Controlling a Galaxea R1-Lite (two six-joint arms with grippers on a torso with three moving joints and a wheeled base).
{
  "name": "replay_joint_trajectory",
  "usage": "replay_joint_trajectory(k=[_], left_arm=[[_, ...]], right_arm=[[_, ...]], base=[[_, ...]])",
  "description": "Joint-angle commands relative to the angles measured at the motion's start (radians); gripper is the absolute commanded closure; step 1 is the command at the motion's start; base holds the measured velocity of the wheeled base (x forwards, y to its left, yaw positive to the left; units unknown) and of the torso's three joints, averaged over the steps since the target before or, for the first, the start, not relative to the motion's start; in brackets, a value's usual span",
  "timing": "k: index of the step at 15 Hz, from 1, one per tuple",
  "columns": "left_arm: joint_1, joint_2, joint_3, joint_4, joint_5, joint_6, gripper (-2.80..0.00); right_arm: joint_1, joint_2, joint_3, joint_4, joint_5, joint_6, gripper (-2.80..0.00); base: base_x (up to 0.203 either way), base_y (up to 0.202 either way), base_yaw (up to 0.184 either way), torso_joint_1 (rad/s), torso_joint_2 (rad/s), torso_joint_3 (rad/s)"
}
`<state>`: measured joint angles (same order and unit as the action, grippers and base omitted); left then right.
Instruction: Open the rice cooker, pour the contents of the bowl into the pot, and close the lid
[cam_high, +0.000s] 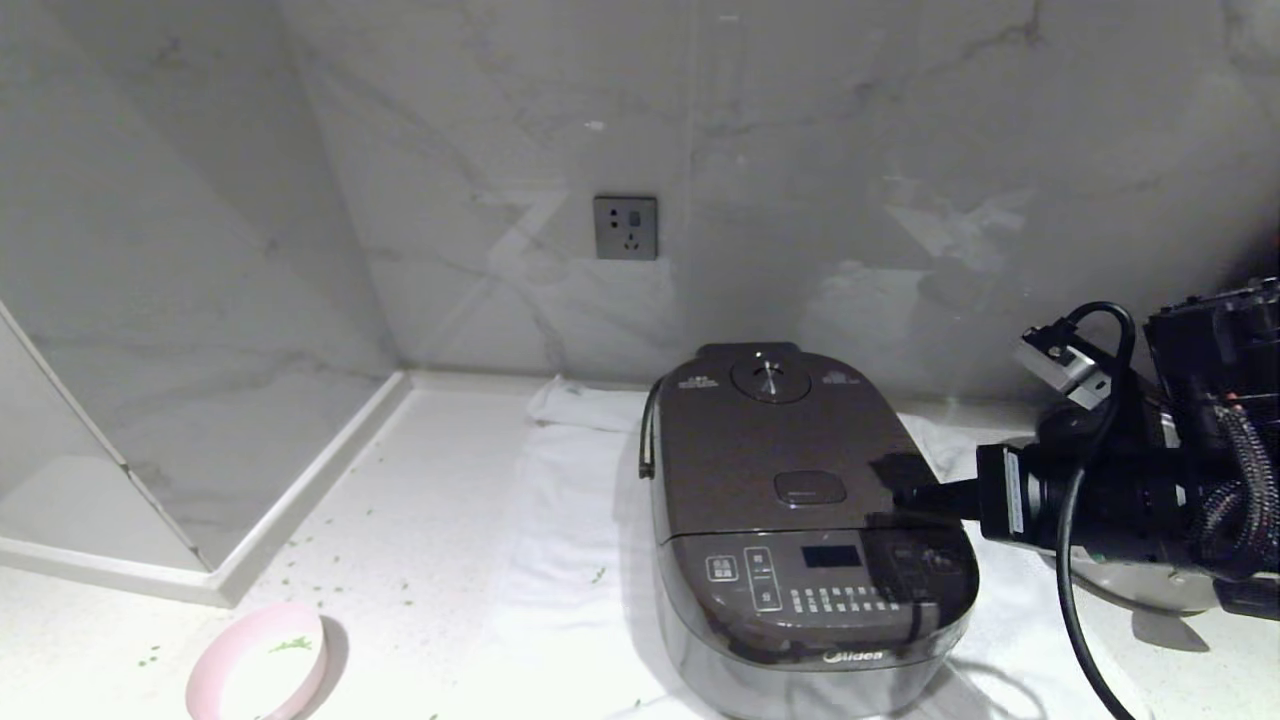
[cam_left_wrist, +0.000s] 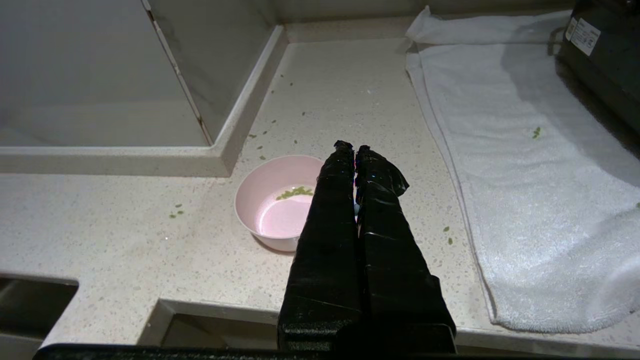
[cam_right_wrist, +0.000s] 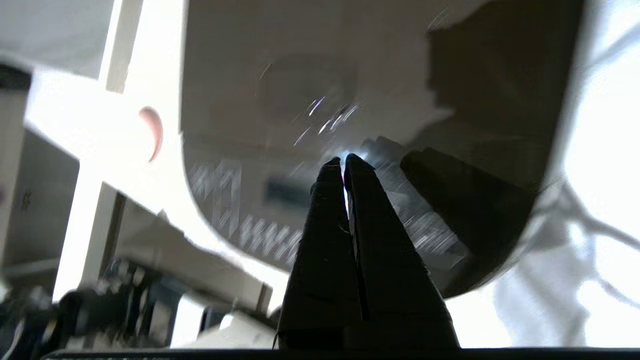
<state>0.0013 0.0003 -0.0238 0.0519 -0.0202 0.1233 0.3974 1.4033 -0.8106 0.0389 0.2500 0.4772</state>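
Marble walls corner a speckled surface (cam_high: 420, 520). My right pincer (cam_high: 905, 492), pressed together, hovers over the rice cooker's (cam_high: 800, 540) closed lid (cam_high: 770, 450), panel facing me. My left pincer (cam_left_wrist: 354, 148), also together, hangs beside the bowl (cam_left_wrist: 275, 205) holding few green contents (cam_left_wrist: 295, 192), near the surface's front edge.

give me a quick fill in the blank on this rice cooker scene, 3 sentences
1. The lid of the rice cooker is ____.
2. The pink bowl stands on the counter, to the cooker's ____ in the head view.
3. The right gripper, fingers together, hangs over the cooker's ____ top.

Missing words: closed; left; brown
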Motion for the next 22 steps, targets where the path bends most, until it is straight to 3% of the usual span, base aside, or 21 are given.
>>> replay_joint_trajectory(k=[1,6,22], left_arm=[[0.000,-0.002,0.001,0.000,0.000,-0.001,0.00],[0.000,-0.002,-0.003,0.018,0.002,-0.001,0.00],[0.000,-0.002,-0.005,0.025,0.002,-0.002,0.00]], right_arm=[[0.037,-0.038,0.005,0.039,-0.003,0.013,0.00],[0.035,-0.040,0.035,0.080,-0.101,0.062,0.00],[-0.043,-0.027,0.084,0.056,-0.094,0.035,0.00]], base=[[0.000,0.000,0.000,0.000,0.00,0.000],[0.000,0.000,0.000,0.000,0.00,0.000],[0.000,0.000,0.000,0.000,0.00,0.000]])
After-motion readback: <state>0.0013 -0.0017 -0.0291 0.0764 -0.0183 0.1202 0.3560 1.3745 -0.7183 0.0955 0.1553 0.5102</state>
